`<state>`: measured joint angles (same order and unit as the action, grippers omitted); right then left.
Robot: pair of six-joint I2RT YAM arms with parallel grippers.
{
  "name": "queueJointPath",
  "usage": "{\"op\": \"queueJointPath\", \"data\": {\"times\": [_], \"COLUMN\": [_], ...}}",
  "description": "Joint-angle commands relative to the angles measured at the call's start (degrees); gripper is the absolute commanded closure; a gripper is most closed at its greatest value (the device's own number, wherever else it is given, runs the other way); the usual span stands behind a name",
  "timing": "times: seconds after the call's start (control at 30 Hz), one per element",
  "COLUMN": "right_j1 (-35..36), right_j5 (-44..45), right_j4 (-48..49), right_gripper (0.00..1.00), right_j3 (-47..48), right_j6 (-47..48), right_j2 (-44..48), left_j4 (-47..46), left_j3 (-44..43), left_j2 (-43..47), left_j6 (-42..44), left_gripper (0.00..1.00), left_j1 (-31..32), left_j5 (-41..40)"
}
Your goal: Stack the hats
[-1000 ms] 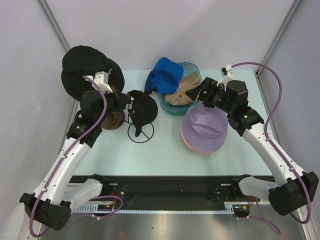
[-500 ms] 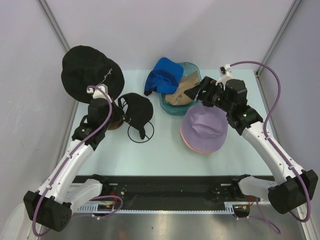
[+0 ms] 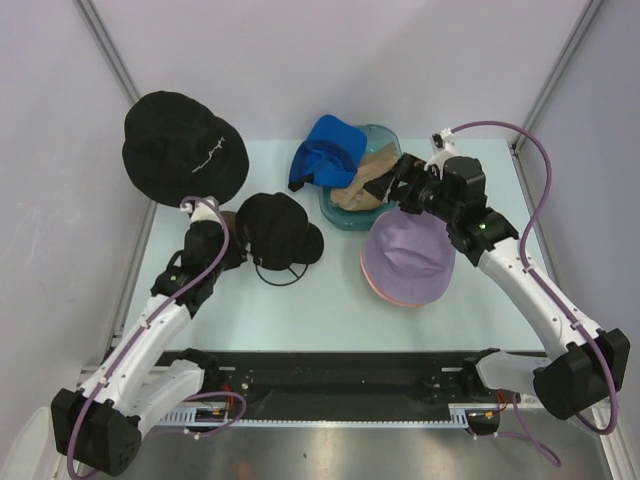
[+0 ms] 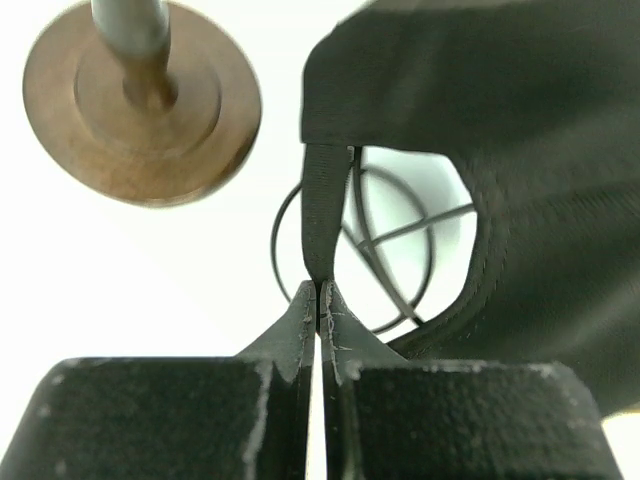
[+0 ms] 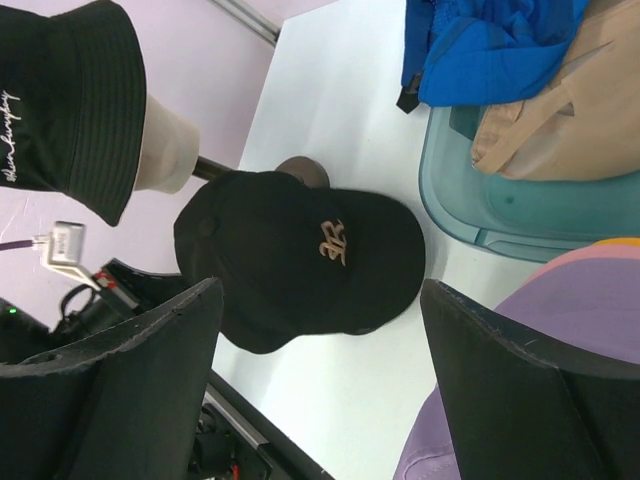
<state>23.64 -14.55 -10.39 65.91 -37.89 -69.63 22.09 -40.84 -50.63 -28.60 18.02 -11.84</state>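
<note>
Now that the left arm has pulled back, the left gripper (image 4: 318, 295), pinched shut on the black cap (image 3: 282, 225)'s strap (image 4: 322, 210), has lowered it over the wire stand. The right gripper (image 5: 320, 290) hangs wide open and empty by the lavender hat (image 3: 410, 250) pile.

The mannequin head (image 5: 165, 145) shows only as a cream patch in the right wrist view, under the black bucket hat (image 5: 60, 100), which the left edge cuts off. From above, the hat hides the head wholly. The black cap (image 3: 280, 228) covers most of the wire stand (image 3: 278, 284). Beneath the lavender bucket hat (image 3: 410, 250), only thin pink and orange rims (image 3: 395, 297) peek out. The left wrist view blurs the brown base (image 4: 140, 100), and its pole (image 4: 130, 30) is cut off at the top. The cap's emblem (image 5: 331, 240) shows clearly in the right wrist view.
</note>
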Motion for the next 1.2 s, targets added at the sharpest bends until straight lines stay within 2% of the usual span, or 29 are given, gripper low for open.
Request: {"op": "queueJointPath", "data": {"times": [0.0, 0.4, 0.57, 1.0, 1.17], "right_j1": [0.53, 0.88, 1.32, 0.27, -0.08], "right_j5": [-0.57, 0.13, 1.89, 22.80, 26.49], "right_j4": [2.13, 1.69, -1.29, -17.28, -17.64], "right_gripper": [0.15, 0.15, 0.15, 0.15, 0.15], "right_j3": [2.65, 2.99, 5.89, 20.39, 25.04], "right_j6": [0.36, 1.06, 4.74, 13.28, 15.83], "right_j2": [-0.42, -0.69, -2.35, -13.86, -22.56], "left_j4": [1.38, -3.45, -6.00, -11.10, -12.07], "left_j3": [3.48, 9.37, 10.08, 10.69, 11.22], "left_j2": [0.01, -3.42, -5.53, -9.48, -10.71], "left_j6": [-1.37, -2.86, -3.57, -5.68, -6.20], "left_gripper": [1.00, 1.00, 1.00, 1.00, 1.00], "left_j1": [-0.36, -0.36, -0.36, -1.23, -2.20], "left_j5": [-0.03, 1.38, 1.90, 2.78, 3.31]}}
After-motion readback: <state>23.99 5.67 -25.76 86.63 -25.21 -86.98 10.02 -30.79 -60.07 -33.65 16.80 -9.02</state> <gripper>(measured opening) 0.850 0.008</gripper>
